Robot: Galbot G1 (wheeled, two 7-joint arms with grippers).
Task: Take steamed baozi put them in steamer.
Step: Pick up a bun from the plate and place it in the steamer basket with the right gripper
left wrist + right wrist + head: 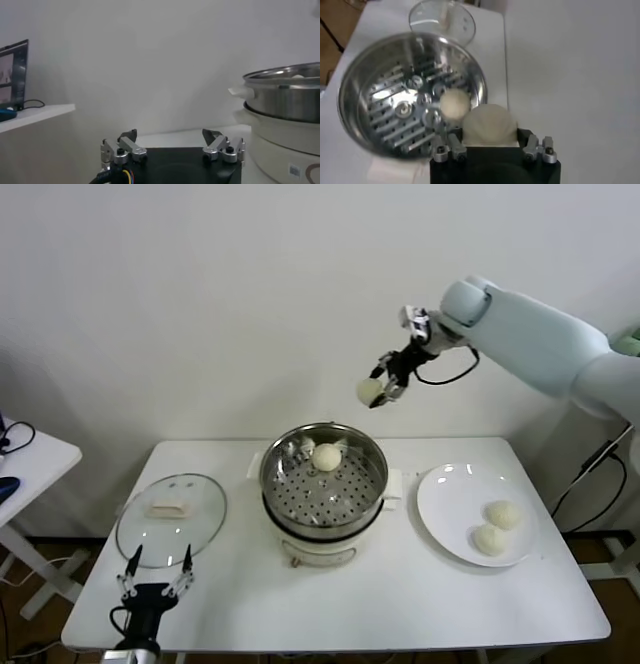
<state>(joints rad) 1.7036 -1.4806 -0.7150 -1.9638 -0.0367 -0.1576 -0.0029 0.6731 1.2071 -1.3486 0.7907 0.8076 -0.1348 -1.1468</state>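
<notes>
High above the steamer's [372, 452] far rim, my right gripper [383, 391] is shut on a cream-white baozi [369, 391]. In the right wrist view this bun [487, 125] sits between the fingers of the right gripper [489, 137], above the steamer [355, 95]. One baozi [326, 456] lies on the perforated tray inside, also seen from the right wrist [455, 103]. Two more baozi [503, 514] [489, 538] rest on the white plate [445, 499] at the right. My left gripper [157, 574] stands open and empty at the table's front left.
A glass lid [195, 519] with a pale knob lies flat to the left of the steamer, just beyond the left gripper [172, 140]. The left wrist view shows the steamer's side [285, 100] close by. A second small white table [30, 459] stands at the far left.
</notes>
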